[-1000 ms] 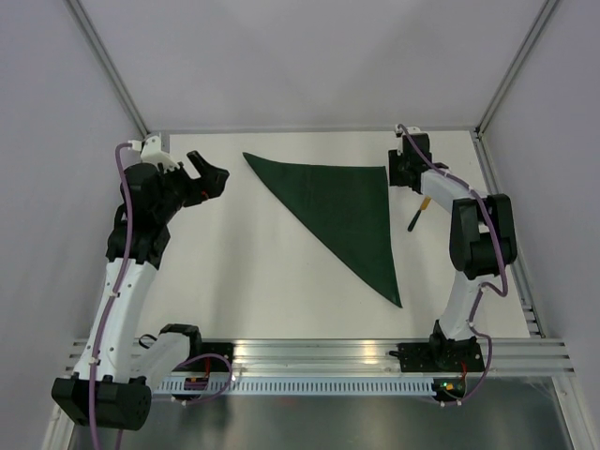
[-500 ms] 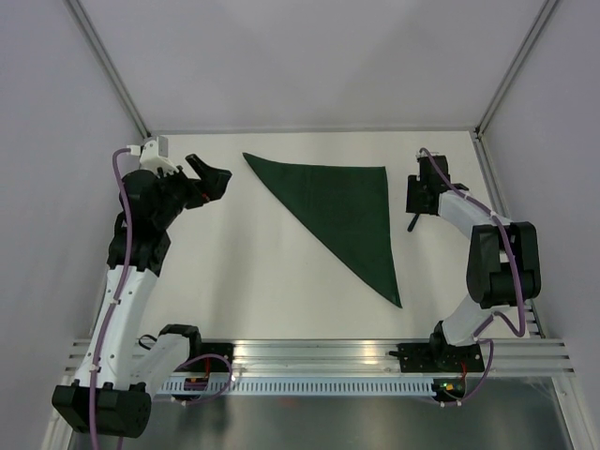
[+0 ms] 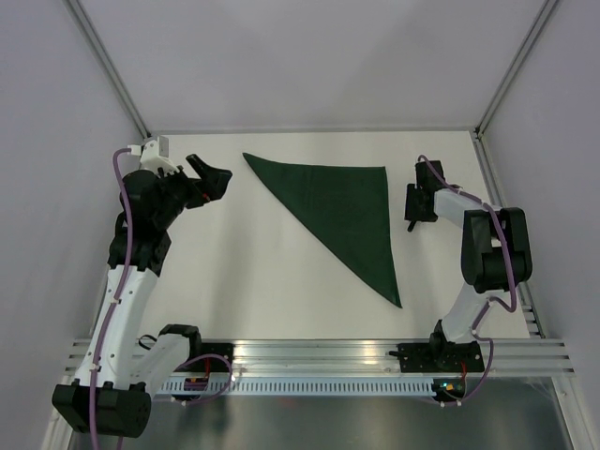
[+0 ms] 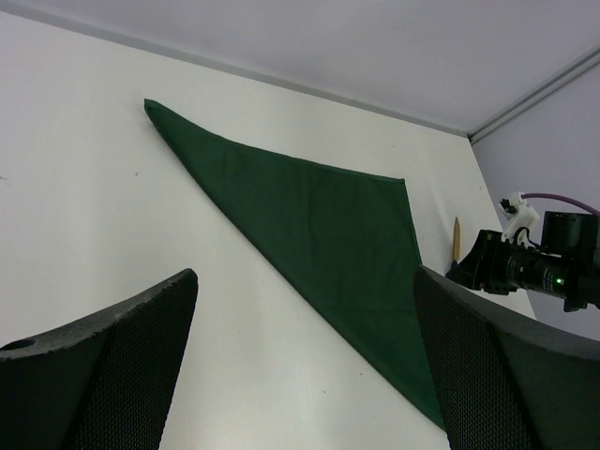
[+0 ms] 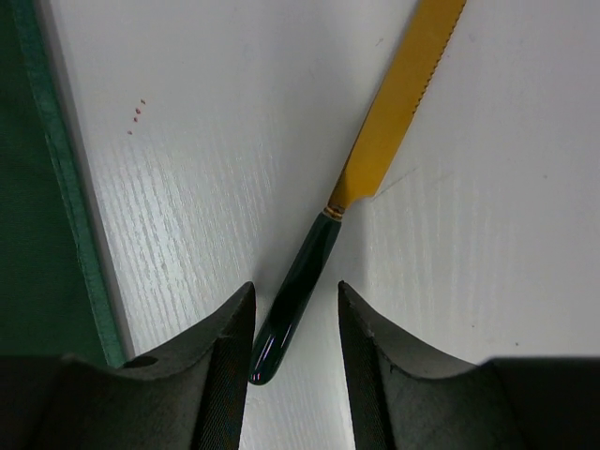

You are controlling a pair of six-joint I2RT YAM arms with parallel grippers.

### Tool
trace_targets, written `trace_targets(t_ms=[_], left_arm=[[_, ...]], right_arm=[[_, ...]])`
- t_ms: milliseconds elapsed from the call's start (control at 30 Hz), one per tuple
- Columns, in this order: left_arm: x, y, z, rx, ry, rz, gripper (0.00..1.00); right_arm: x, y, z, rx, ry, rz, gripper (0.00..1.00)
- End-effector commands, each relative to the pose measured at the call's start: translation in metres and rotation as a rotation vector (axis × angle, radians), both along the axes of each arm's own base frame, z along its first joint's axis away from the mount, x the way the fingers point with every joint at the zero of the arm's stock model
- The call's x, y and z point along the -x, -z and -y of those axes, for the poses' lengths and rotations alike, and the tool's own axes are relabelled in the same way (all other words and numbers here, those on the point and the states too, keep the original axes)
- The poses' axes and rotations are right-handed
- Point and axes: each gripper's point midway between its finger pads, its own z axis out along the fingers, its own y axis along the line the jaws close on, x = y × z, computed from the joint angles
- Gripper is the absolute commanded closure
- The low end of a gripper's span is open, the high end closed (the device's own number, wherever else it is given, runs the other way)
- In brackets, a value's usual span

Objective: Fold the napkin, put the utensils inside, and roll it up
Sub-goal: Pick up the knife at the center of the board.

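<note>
The dark green napkin (image 3: 342, 211) lies flat on the table, folded into a triangle; it also shows in the left wrist view (image 4: 319, 225) and as an edge in the right wrist view (image 5: 28, 234). A knife with a yellow-orange blade (image 5: 398, 103) and a dark handle (image 5: 314, 267) lies just right of the napkin. My right gripper (image 3: 415, 211) is low over it, open, with the jaws on either side of the handle (image 5: 295, 291). My left gripper (image 3: 211, 178) is open and empty, raised left of the napkin (image 4: 305, 274).
The table's raised back rim (image 3: 309, 131) and right rim (image 3: 497, 206) are close to the right arm. Grey walls close in the back and sides. An aluminium rail (image 3: 319, 352) runs along the near edge.
My right gripper has moved from the back right corner toward the near side and come down over the knife. The left arm has barely shifted.
</note>
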Motion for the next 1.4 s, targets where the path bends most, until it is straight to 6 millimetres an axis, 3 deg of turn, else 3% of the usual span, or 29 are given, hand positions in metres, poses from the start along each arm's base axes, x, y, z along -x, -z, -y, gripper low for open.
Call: trace_targets(t_ms=[0, 233, 500, 733, 900, 1033, 1200, 1367], left_arm=[[0.0, -0.01, 0.003, 0.03, 0.01, 0.032, 0.0], [-0.001, -0.009, 0.003, 0.031, 0.008, 0.027, 0.0], [-0.004, -0.006, 0.004, 0.039, 0.011, 0.014, 0.0], [-0.005, -0.007, 0.004, 0.034, 0.007, 0.014, 0.0], [-0.005, -0.007, 0.003, 0.03, 0.001, 0.012, 0.0], [-0.007, -0.006, 0.003, 0.03, 0.001, 0.009, 0.0], [-0.01, -0.004, 0.003, 0.03, -0.001, -0.001, 0.0], [-0.01, -0.002, 0.002, 0.027, -0.006, -0.005, 0.0]], right_arm=[[-0.005, -0.001, 0.007, -0.005, 0.037, -0.017, 0.53], [-0.01, 0.005, 0.01, -0.015, 0.01, -0.032, 0.59], [-0.011, 0.018, 0.004, -0.02, -0.096, -0.072, 0.78], [-0.013, 0.026, -0.001, -0.039, -0.142, -0.096, 0.8], [-0.009, 0.029, 0.013, -0.054, -0.136, -0.114, 0.78], [-0.003, 0.034, 0.01, -0.123, -0.145, -0.132, 0.81], [-0.004, 0.03, 0.008, -0.146, -0.163, -0.12, 0.98], [-0.011, 0.011, 0.004, -0.162, -0.185, -0.074, 1.0]])
